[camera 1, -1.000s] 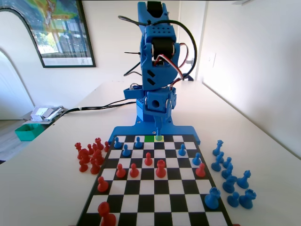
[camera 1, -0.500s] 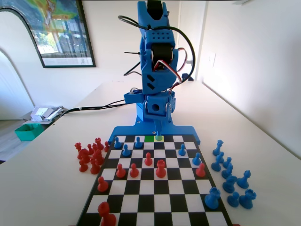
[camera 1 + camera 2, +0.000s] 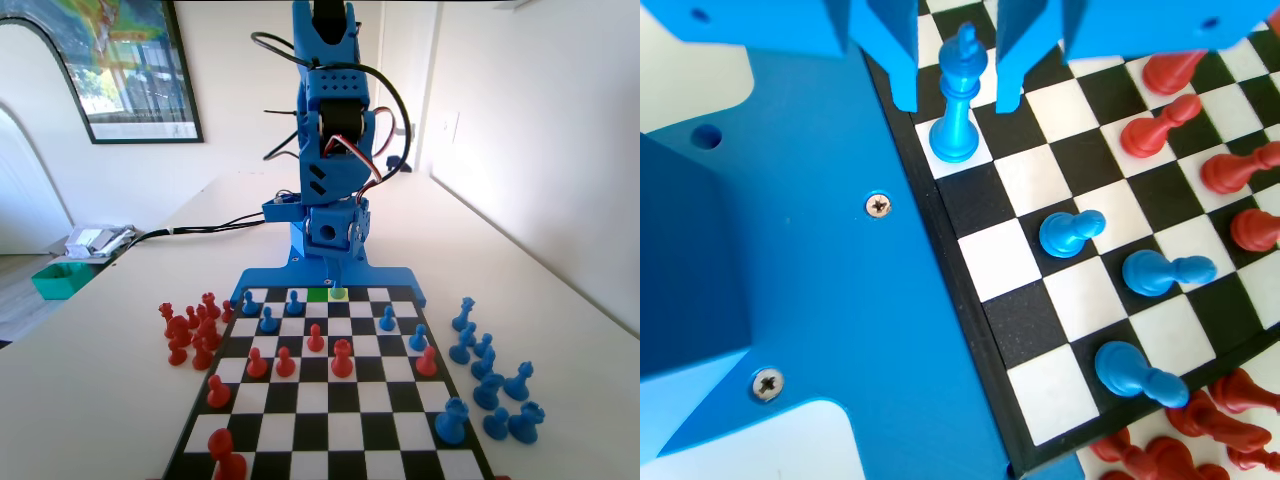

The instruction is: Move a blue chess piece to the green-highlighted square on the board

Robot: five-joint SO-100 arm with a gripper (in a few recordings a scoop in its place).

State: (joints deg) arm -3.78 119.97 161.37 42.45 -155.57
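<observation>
Your gripper (image 3: 956, 70) hangs low over the board's (image 3: 455, 452) back row, by the arm's base. In the wrist view its fingers (image 3: 902, 60) stand apart, one on each side of the blue piece (image 3: 958, 95), with a gap showing on both sides, so they are not clamped on it.

Blue piece: slim, tall, narrow pointed top. It stands upright on a white square in the row against the board's black rim in the wrist view. In the fixed view the arm hides most of it; you see only a thin blue stem (image 3: 337, 281) coming down onto the pale yellow square (image 3: 339, 294).

Green square (image 3: 317, 294): back row, touching the left side of the yellow one in the fixed view. It carries nothing.

Blue pawns on the board: three in a slanting line in the wrist view, the nearest to the fingers at (image 3: 1070, 232).

Red pieces: several in the board's middle rows, one at (image 3: 342, 357), and a cluster (image 3: 192, 327) on the worktop (image 3: 90, 400) left of the board in the fixed view.

Spare blue pieces (image 3: 490, 375): a group on the worktop to the right of the board in the fixed view.

Writing: you have no readable label, brand or text anywhere.
</observation>
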